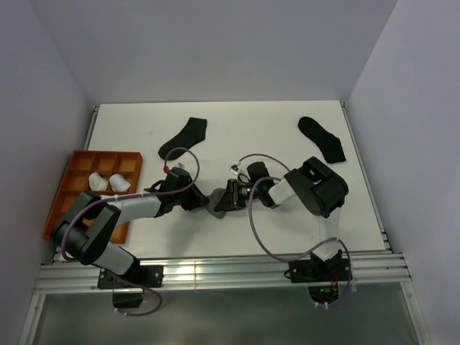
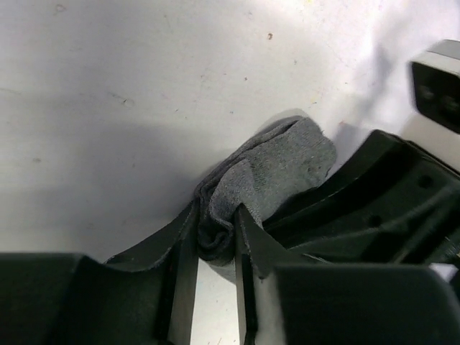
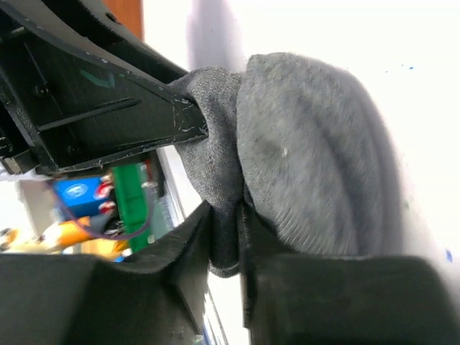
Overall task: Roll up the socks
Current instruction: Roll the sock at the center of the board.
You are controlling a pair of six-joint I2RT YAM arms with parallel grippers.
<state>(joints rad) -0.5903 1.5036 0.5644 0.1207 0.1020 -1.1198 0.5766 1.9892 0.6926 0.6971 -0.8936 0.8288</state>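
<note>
Socks counted: one grey sock (image 2: 277, 169), two black socks (image 1: 185, 138) (image 1: 322, 139), two white bundles (image 1: 97, 181) (image 1: 119, 182).

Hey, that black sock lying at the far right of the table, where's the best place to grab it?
Probably its near end, pinched from straight above: the black sock lies flat, stretched out diagonally, with nothing touching it.

Robot lab test cell.
Plain white walls (image 1: 215, 50) are enclosing a white table (image 1: 244, 118); an aluminium rail (image 1: 230, 272) is edging it.
</note>
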